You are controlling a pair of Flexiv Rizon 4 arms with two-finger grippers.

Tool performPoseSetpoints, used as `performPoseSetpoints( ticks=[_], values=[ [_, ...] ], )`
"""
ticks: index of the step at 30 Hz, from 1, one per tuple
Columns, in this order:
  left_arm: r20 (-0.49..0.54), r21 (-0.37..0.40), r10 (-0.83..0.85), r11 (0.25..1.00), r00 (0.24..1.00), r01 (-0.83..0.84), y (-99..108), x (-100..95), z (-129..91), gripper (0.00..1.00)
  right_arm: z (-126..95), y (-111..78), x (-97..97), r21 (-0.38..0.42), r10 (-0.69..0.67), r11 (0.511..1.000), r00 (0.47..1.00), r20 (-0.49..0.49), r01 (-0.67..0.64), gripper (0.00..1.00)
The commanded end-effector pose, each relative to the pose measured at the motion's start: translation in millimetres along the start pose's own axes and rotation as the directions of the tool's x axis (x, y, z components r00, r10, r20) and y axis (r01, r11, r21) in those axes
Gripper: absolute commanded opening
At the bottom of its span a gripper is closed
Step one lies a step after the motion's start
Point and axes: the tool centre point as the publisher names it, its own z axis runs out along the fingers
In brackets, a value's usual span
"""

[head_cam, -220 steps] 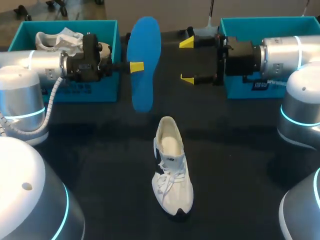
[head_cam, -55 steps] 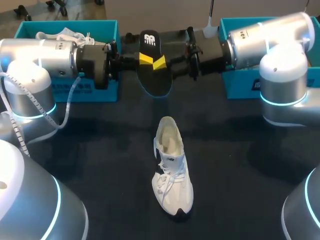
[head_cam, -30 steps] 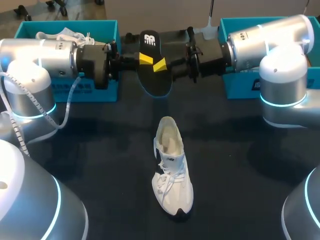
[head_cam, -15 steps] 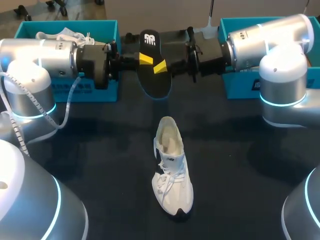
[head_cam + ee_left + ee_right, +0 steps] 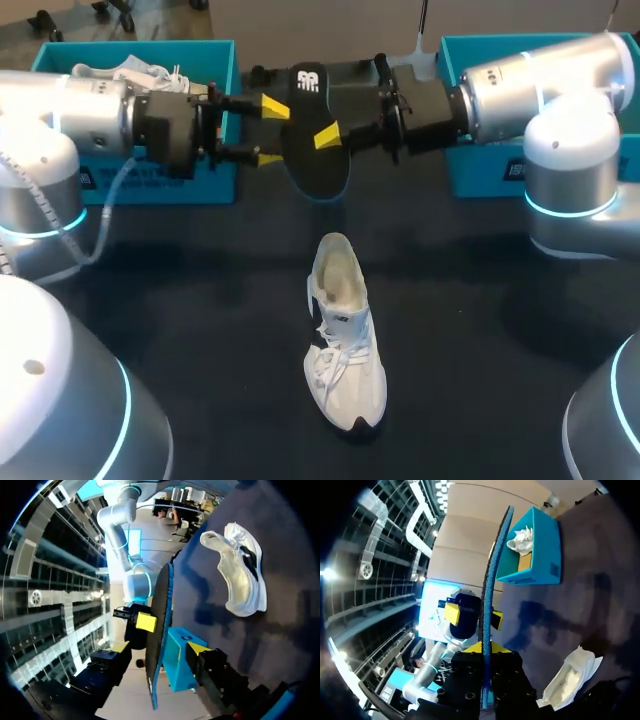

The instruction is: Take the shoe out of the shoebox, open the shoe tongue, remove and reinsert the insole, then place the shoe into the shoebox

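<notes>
My right gripper (image 5: pixel 328 137) clamps the insole (image 5: pixel 320 168) upright; the shoe (image 5: pixel 345 345) lies beneath, toe nearest; my left gripper (image 5: pixel 271 131) is spread wide alongside.

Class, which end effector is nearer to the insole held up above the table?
Right. The right end effector is shut on the insole, gripping one edge. The left end effector is open at the opposite edge, not gripping it.

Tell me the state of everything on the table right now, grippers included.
Shoe: upright on the table, not boxed.
Insole: out of the shoe, held in the air.
Right gripper: shut on the insole.
Left gripper: open, either side of the insole.
Left shoebox: open, second shoe inside.
</notes>
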Motion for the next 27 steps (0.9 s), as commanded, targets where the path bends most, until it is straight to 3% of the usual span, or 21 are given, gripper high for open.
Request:
performPoseSetpoints(
  ticks=[1, 3, 5, 15, 23, 24, 27],
  values=[
    [-0.106, -0.068, -0.197, 0.979, 0.975, 0.190, -18, 0.6, -23, 1.00, -5, -4.3, 1.0, -0.018, -0.038, 0.999, 0.999, 0.035, 0.039, 0.00],
    [-0.204, -0.118, -0.120, 0.988, 0.972, 0.097, -22, 6.5, -26, 1.00, -6, -3.5, 0.0, -0.022, -0.040, 0.999, 0.998, 0.049, 0.041, 0.00],
    [-0.204, -0.118, -0.120, 0.988, 0.972, 0.097, -22, 6.5, -26, 1.00, -8, -1.9, -1.3, -0.046, 0.031, 0.999, 0.996, 0.080, -0.028, 0.00],
    [-0.204, -0.118, -0.120, 0.988, 0.972, 0.097, -22, 6.5, -26, 1.00, -8, -1.9, -1.3, -0.046, 0.031, 0.999, 0.996, 0.080, -0.028, 0.00],
    [-0.255, -0.186, -0.392, 0.917, 0.884, 0.353, -41, 19.6, -36, 1.00, -20, -18.2, -10.9, -0.018, -0.083, 0.996, 0.989, 0.120, 0.086, 0.00],
    [-0.253, -0.165, -0.418, 0.907, 0.872, 0.387, -46, 20.0, -37, 1.00, -21, -18.3, -12.4, -0.011, -0.101, 0.995, 0.988, 0.120, 0.103, 0.00],
    [-0.251, -0.168, -0.573, 0.819, 0.780, 0.548, -48, 19.8, -42, 1.00, -23, -18.3, -17.2, -0.001, -0.168, 0.986, 0.980, 0.109, 0.169, 0.00]
  ],
)
